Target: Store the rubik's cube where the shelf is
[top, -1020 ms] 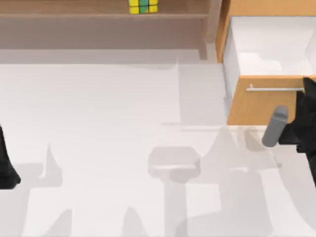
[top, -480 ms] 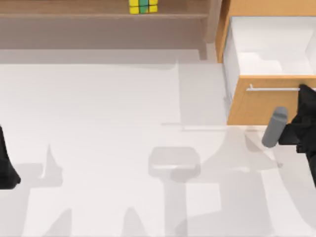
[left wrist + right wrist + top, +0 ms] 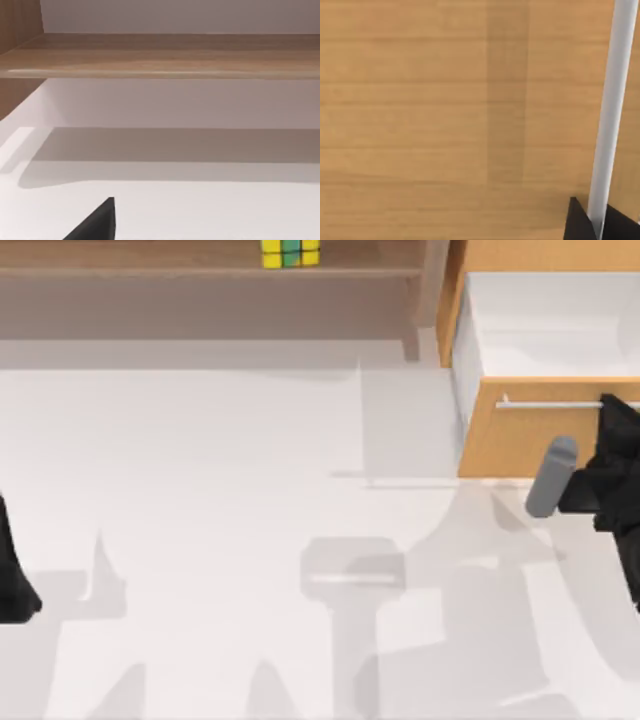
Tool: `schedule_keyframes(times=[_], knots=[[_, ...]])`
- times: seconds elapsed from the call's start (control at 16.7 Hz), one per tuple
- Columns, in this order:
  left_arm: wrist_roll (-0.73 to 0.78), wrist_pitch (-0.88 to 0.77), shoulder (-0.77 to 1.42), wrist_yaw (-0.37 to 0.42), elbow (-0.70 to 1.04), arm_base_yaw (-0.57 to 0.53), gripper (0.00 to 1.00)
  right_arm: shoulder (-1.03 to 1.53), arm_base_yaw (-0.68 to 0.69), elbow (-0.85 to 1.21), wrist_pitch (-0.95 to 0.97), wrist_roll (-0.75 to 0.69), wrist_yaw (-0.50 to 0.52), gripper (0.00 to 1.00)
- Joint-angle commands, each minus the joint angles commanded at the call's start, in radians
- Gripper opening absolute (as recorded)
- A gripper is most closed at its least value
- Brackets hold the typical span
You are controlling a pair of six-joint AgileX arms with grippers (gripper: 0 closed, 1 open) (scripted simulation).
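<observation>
Already the small yellow-and-green gridded rubik's cube (image 3: 290,252) sits on the horizontal board of the long, low, light brown wooden shelf (image 3: 200,272), well apart from either arm's fingers, so by my judgement the storing itself looks done. What occupies the right gripper (image 3: 606,410) is the orange-wood drawer cabinet (image 3: 520,440): its dark fingers sit against the thin silver handle (image 3: 545,403) at the drawer front, and the right wrist view shows that handle (image 3: 612,110) running between two dark fingertips (image 3: 577,222). They appear pinched on the bar, one each side, which suits moving a drawer that stands pulled out with its pale interior exposed. Whether the drawer is meant to go in or out I cannot say from this alone.

Parked at the left edge of the white surface (image 3: 200,490), the left gripper (image 3: 12,570) is a dark shape cut by the frame; whether its fingers are spread or together I cannot tell. Its wrist view looks toward the shelf board (image 3: 160,60), with one dark finger corner (image 3: 97,222) low in the picture.

Hidden parts: the cube is cropped by the top edge, the shelf's recess lies in shadow, and the right arm runs off the frame
</observation>
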Motion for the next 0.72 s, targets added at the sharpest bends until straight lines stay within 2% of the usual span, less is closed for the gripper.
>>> schedule_keyframes(times=[0.36,0.72], knots=[[0.000,0.000,0.000,0.000,0.000,0.000,1.00,0.052,-0.043,0.153,-0.111,-0.004,-0.045,0.00],[0.000,0.000,0.000,0.000,0.000,0.000,1.00,0.053,-0.044,0.163,-0.121,-0.001,-0.047,0.00]])
